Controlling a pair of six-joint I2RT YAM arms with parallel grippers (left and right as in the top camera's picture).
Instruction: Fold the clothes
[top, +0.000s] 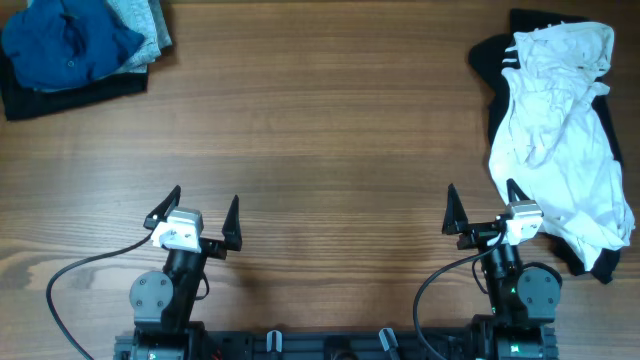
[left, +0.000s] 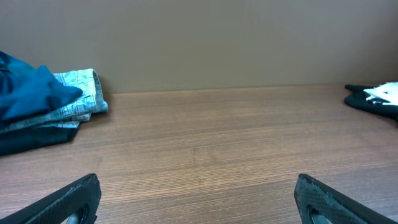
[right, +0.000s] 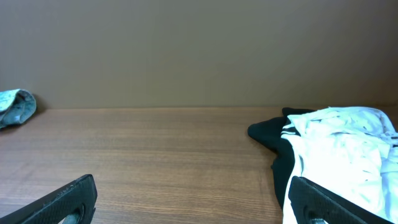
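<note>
Left hand (top: 203, 212): mine, jaws spread wide, holding nothing, at the near side of the bench (top: 320, 130).
Right hand (top: 481, 208): spread wide as well, empty, just beside the white garment (top: 555, 140).
Dark blue T-shirt (top: 62, 45): crumpled in the far left corner, on top of a pile, well apart from both my hands.
Pile under it: pale denim (top: 148, 28) and a black garment (top: 70, 98).
White garment: rumpled, lying over black striped cloth (top: 492, 58) at the right edge.

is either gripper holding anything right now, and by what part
Nothing is held. The left gripper and right gripper both stand open and empty, far from the dark blue T-shirt.
</note>
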